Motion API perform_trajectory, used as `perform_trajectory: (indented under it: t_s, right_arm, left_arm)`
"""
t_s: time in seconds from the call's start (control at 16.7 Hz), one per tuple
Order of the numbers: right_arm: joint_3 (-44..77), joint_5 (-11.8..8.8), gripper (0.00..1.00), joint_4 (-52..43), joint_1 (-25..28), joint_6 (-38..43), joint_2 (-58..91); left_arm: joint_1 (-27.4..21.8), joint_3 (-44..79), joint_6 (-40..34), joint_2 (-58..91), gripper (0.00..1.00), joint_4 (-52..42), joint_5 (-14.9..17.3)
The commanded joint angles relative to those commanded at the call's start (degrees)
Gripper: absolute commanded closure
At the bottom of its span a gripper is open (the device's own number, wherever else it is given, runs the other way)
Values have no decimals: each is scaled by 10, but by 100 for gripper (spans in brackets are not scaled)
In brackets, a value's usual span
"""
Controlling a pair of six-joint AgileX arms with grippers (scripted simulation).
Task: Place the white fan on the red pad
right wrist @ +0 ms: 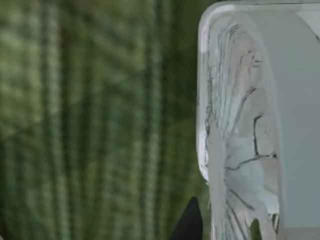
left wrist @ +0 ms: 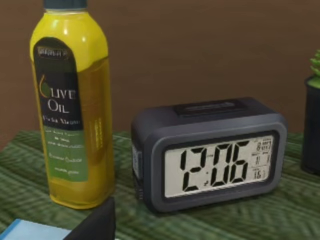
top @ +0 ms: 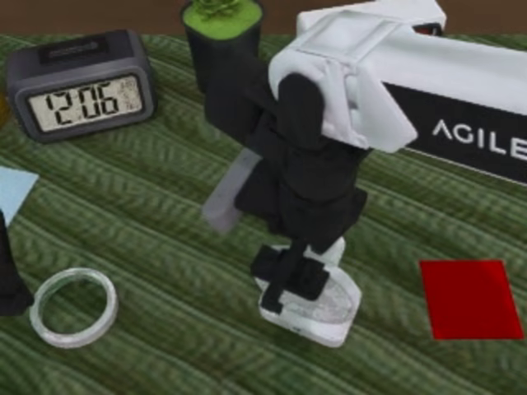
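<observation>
The white fan (top: 317,311) is near the middle of the green cloth, its round grille showing close up in the right wrist view (right wrist: 240,130). My right gripper (top: 288,276) reaches down onto it and is shut on the fan's edge. One dark fingertip (right wrist: 189,225) presses beside the grille, and the other is hidden behind the fan. The red pad (top: 471,298) lies flat to the right of the fan, a short gap away and bare. My left gripper (top: 8,288) is parked at the table's left edge, open and holding nothing.
A grey digital clock (top: 78,86) stands at the back left, with an olive oil bottle (left wrist: 75,110) beside it. A black pot with a green plant (top: 222,41) is at the back centre. A clear glass ring (top: 74,307) lies front left, near a light-blue sheet (top: 15,188).
</observation>
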Motion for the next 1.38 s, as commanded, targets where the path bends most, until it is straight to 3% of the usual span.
perform_trajectory:
  t_s: [0.24, 0.3, 0.84, 1.38]
  right_arm:
    - [0, 0, 98, 0, 0, 0, 0]
    - [0, 0, 100, 0, 0, 0, 0]
    - [3, 1, 100, -2, -2, 0, -4]
    - [122, 1, 100, -116, 2, -1, 1]
  left_arm:
    - [0, 0, 0, 0, 0, 0, 0]
    - [0, 0, 0, 0, 0, 0, 0]
    - [0, 0, 0, 0, 0, 0, 0]
    - [0, 0, 0, 0, 0, 0, 0]
